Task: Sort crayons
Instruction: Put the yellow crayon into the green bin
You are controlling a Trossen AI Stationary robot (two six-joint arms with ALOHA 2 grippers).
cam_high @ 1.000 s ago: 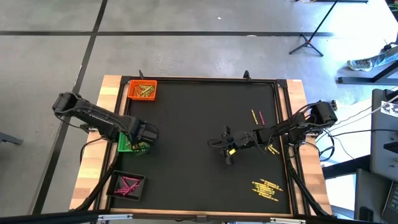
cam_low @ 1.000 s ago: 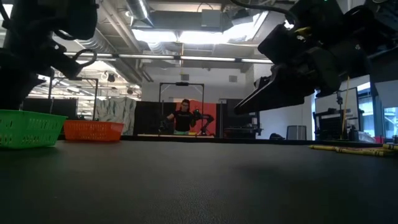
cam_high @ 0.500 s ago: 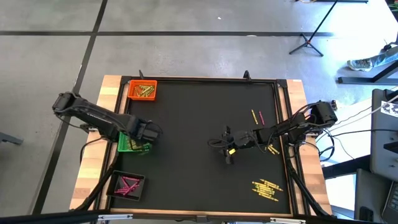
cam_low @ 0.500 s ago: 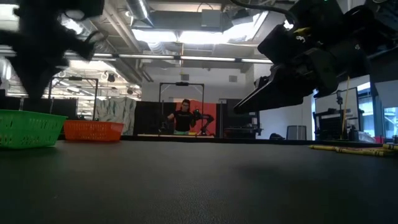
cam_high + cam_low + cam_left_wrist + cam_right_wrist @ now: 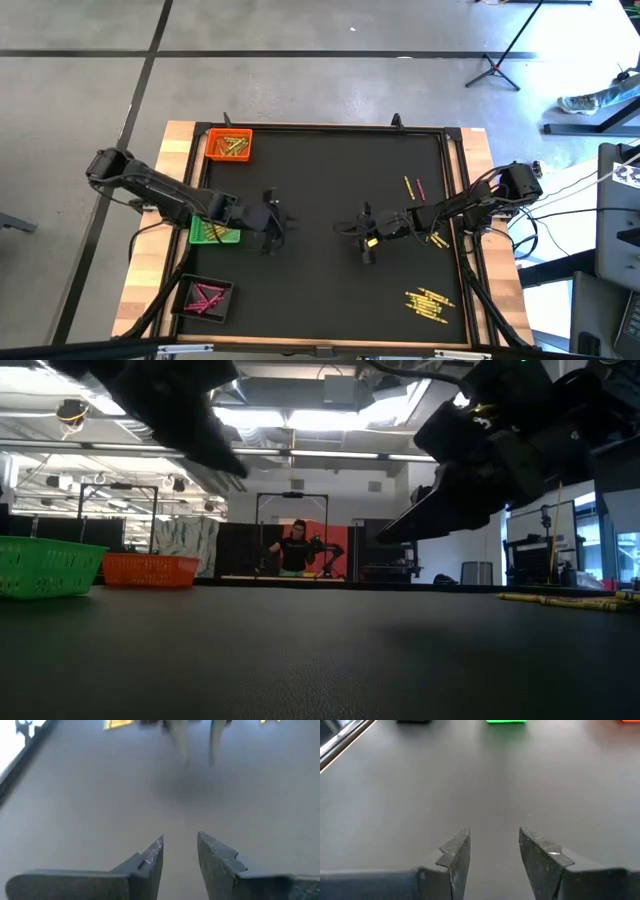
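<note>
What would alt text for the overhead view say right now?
Seen from above, the left tool hangs open and empty over the black mat just beside the green tray, while the right tool waits open near the mat's middle. Loose crayons lie along the mat's right side; an orange tray and a black tray also hold crayons.

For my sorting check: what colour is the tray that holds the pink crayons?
Black. The tray with the pink crayons shows best in the high view.

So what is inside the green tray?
In the high view, the green tray holds a few yellow crayons. The left arm covers its upper edge, so that part stays hidden.
</note>
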